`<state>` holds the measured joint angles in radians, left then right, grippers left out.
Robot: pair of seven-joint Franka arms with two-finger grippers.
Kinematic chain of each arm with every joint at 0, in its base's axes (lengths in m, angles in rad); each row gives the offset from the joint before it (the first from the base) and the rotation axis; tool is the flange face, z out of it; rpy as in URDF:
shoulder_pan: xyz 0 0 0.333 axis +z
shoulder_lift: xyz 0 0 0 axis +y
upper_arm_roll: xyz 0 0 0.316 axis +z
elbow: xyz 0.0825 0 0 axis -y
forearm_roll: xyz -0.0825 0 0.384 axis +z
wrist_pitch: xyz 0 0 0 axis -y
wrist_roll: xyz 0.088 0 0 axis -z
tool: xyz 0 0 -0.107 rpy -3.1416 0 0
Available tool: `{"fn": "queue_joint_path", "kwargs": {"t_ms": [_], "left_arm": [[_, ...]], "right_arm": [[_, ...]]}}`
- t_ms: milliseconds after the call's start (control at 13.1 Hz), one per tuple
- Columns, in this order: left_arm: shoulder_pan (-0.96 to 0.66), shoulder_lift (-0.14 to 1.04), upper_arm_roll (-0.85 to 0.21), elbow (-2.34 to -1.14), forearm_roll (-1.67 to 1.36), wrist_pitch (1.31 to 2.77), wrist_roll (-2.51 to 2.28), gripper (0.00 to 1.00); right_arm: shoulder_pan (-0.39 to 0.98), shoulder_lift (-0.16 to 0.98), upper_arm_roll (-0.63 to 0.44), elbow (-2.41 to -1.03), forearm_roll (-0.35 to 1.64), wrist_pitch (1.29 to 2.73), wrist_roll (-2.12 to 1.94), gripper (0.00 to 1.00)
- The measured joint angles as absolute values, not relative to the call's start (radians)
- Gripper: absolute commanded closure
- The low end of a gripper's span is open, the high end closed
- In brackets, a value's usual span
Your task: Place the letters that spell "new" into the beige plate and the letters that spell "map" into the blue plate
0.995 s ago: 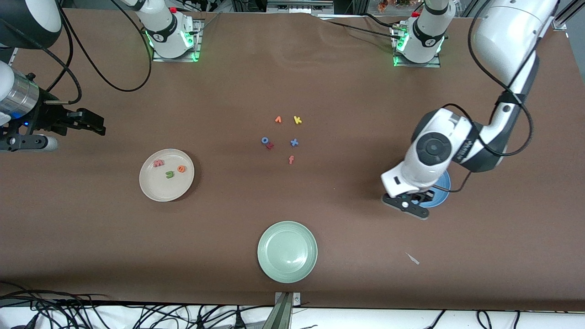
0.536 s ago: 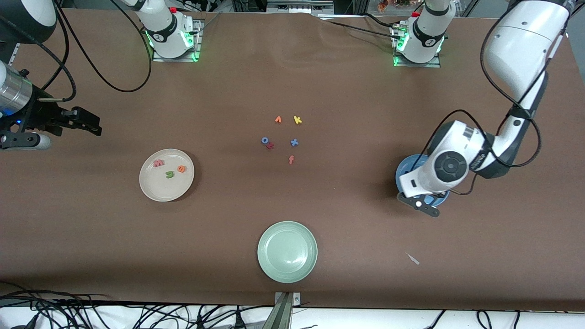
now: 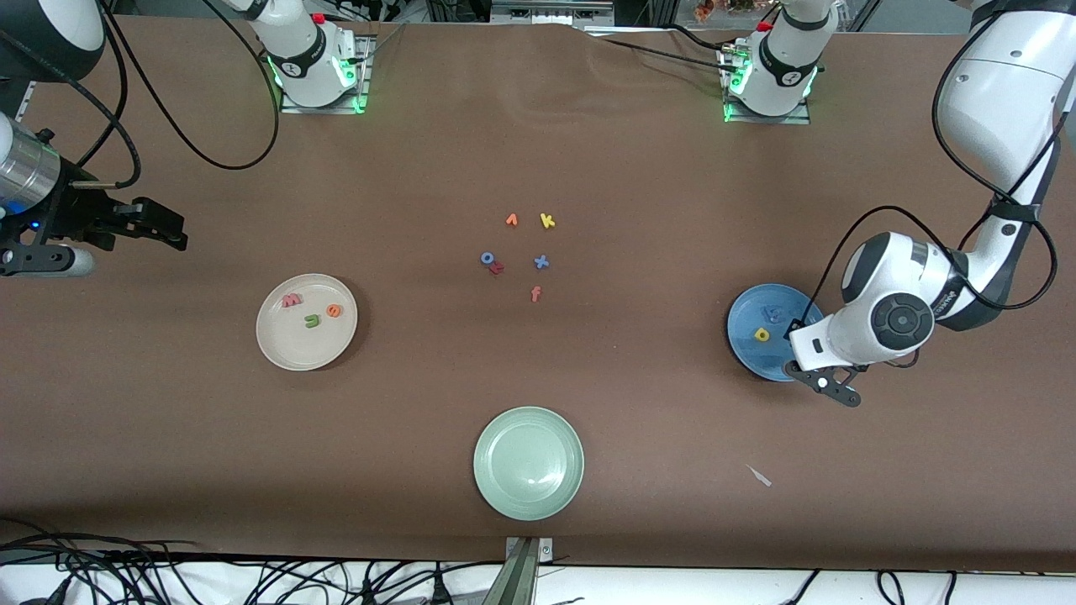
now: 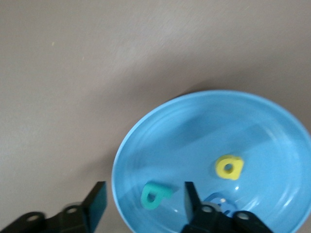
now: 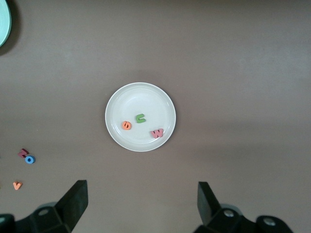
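The blue plate holds a yellow a and a blue m. In the left wrist view the teal p lies in the blue plate beside the yellow a. My left gripper hangs open over the plate's rim, and the p touches neither finger. The beige plate holds the pinkish-red w, green n and orange e. My right gripper waits open at the right arm's end of the table.
Loose letters lie mid-table: an orange v, yellow k, blue o, dark red z, blue x and orange-red f. A pale green plate sits nearest the front camera. A white scrap lies nearby.
My left gripper has opened and let go of the teal p in the blue plate. The left hand has slid toward its own end of the table, uncovering the plate.
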<state>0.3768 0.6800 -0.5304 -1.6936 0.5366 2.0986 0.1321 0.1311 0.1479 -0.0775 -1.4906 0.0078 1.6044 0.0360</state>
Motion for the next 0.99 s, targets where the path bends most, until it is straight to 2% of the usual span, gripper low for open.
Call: {"fn": "queue_joint_path", "kwargs": {"t_ms": [459,995], "left_arm": [[0.371,0.582,-0.598,-1.625,0.513,2.058,0.126,0.00],[0.364,0.534,-0.679,-1.343,0.349,1.709,0.125,0.00]], "right_arm": [[0.130,0.149,-0.082,-1.491,0.008,1.604,0.036,0.00],[0.129,0.149,-0.082,-1.490,0.008,1.604,0.036,0.00]]}}
